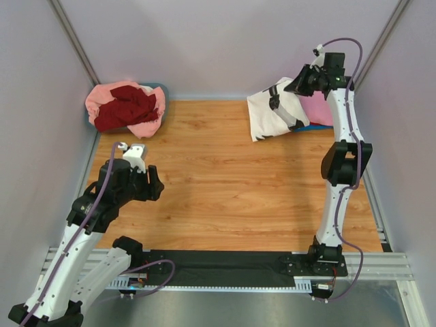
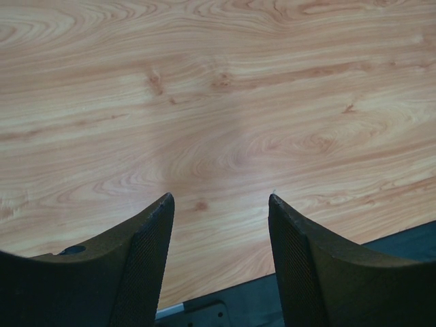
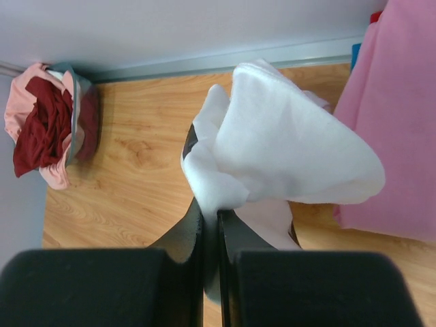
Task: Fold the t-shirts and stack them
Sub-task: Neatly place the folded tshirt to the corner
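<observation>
Off-white t-shirt (image 1: 269, 119) hangs from the right claw above the far right of the tabletop (image 1: 225, 184), just beside the folded pink t-shirt (image 1: 319, 113). We judge this to be the stacking step: lower slowly, line up the edges, and release only once the cloth lies flat. Right claw (image 3: 210, 204) is clamped on a fold of the cloth. Left claw (image 2: 221, 201) gapes wide above the tabletop, holding nothing.
</observation>
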`<state>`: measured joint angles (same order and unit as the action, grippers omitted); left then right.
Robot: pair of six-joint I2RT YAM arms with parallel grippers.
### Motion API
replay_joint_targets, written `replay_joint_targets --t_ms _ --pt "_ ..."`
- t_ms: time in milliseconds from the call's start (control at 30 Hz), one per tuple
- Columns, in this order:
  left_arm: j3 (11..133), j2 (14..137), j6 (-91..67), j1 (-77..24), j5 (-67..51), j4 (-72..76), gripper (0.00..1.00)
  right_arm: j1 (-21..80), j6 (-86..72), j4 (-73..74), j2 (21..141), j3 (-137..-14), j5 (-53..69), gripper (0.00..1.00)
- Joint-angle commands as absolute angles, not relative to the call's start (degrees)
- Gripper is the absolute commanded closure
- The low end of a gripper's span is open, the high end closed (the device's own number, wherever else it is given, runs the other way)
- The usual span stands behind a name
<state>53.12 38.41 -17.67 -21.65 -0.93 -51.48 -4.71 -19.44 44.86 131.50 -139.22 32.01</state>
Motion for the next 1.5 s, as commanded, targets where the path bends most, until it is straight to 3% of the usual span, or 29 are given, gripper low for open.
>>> replay_joint_targets --t_ms 0,267,1033,1467 --pt "53.17 38.15 -18.19 -21.62 -0.17 -49.75 0.35 -6.15 -20.56 43.86 131.57 -145.63 32.61 1.0" --pt "53.09 38.32 -18.19 -21.62 -0.09 -49.75 0.35 -9.31 -26.18 37.97 133.5 -150.82 34.89 1.0" --pt "52.91 39.73 -18.28 -21.62 1.23 -49.75 0.35 -19.51 -45.0 19.6 136.14 -151.35 47.63 1.0" --pt "52.91 40.69 -18.37 -21.62 1.49 -49.75 0.35 -23.02 -45.08 18.38 146.42 -152.32 48.87 1.0"
